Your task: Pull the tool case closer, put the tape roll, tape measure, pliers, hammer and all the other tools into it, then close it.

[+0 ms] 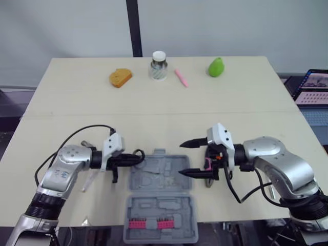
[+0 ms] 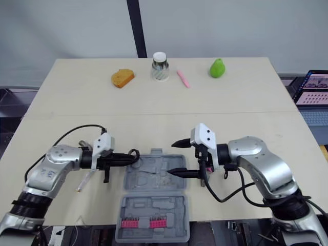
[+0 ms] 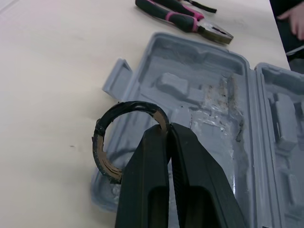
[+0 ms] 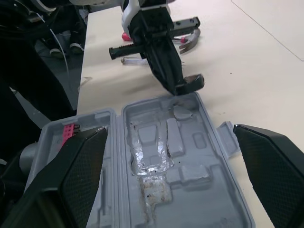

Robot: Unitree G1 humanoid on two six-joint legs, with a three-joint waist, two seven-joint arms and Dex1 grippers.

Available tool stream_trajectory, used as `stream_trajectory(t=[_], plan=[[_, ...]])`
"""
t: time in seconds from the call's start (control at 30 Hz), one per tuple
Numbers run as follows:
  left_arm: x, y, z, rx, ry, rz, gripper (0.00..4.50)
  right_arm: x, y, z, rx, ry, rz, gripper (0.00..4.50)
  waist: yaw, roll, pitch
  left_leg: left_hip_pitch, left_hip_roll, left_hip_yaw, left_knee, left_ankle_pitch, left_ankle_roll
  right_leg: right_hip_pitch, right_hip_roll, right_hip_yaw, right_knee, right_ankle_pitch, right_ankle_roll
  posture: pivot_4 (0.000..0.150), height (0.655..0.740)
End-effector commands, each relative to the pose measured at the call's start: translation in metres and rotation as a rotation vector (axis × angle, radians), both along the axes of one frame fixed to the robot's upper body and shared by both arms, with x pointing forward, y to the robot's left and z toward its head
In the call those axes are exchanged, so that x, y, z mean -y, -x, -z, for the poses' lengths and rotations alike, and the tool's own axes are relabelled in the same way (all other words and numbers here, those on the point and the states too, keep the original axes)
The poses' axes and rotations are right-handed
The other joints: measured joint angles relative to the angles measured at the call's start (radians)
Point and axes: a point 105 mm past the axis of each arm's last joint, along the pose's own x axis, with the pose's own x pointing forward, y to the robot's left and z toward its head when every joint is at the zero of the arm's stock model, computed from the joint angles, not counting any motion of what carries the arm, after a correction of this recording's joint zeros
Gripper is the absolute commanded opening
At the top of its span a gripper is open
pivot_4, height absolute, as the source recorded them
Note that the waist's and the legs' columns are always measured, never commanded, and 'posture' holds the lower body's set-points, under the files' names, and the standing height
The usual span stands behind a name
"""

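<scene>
Left tool (image 3: 165,127), pinched shut on the tape roll (image 3: 98,148), hangs at the left rim of the case (image 3: 209,90); its hollows lie just rightward. Right tool (image 1: 181,159) gapes empty.

The grey plastic case (image 1: 148,179) lies open and flat at the middle of the table's (image 1: 154,102) near edge. Its lid half, nearest that edge, carries a pink strip (image 1: 150,223). The black tape roll (image 3: 102,142), a thin ring, is pinched in the left gripper (image 3: 166,129) at the case's far-left corner. Pink-and-black pliers (image 3: 183,16) lie just right of the case.
</scene>
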Motion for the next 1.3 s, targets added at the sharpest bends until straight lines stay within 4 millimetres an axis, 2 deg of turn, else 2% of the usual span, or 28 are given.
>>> stream_trajectory(t=[0.03, 0.5, 1.3], plan=[[0.0, -0.002, -0.002, 0.01, -0.023, 0.014, 0.05, 0.001, 0.006, -0.011, 0.046, -0.015, 0.003, 4.5, 0.001, 0.0, 0.0, 0.0, 0.0, 0.0, 0.0, 0.0, 0.0, 0.0, 0.0, 0.0, 0.0, 0.0, 0.0, 0.15, 0.74], [-0.003, -0.002, 0.014, -0.039, -0.063, 0.02, 0.05, -0.001, 0.009, -0.011, 0.042, -0.023, 0.023, 4.5, 0.001, 0.0, 0.0, 0.0, 0.0, 0.0, 0.0, 0.0, 0.0, 0.0, 0.0, 0.0, 0.0, 0.0, 0.0, 0.15, 0.74], [-0.003, -0.007, 0.021, -0.091, -0.033, -0.03, 0.05, -0.002, 0.007, -0.01, 0.041, -0.028, 0.031, 4.5, 0.001, 0.0, 0.0, 0.0, 0.0, 0.0, 0.0, 0.0, 0.0, 0.0, 0.0, 0.0, 0.0, 0.0, 0.0, 0.15, 0.74]])
